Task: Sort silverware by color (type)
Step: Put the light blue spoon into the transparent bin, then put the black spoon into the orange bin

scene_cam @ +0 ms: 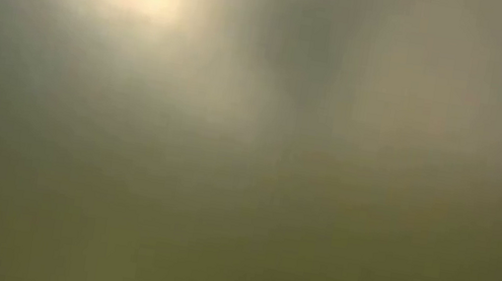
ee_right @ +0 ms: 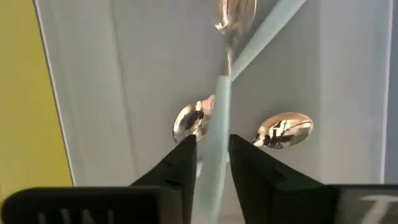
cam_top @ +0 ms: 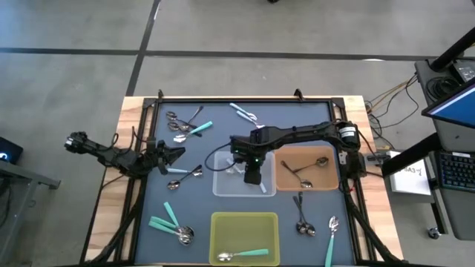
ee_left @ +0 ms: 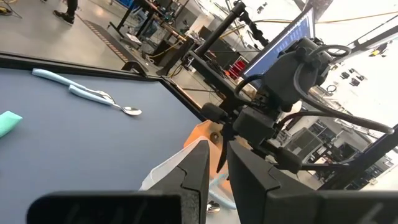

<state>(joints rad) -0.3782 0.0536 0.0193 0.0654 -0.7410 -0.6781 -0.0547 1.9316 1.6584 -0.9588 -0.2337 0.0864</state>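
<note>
Blue-grey mat on a wood-edged table [cam_top: 126, 119], grey floor around it, monitors and cables at frame right. Low view shows only haze. Right tool [ee_right: 212, 155] hangs over the clear bin [cam_top: 223, 185] at centre, jaws slightly apart w/ a light-blue spoon handle [ee_right: 214, 124] between them; 3 spoon bowls in that bin. Left tool [cam_top: 177, 153] at centre-left, fingers nearly shut, empty. 3 bins: clear, brown bin [cam_top: 286, 182], yellow-green bin [cam_top: 223, 222].
</note>
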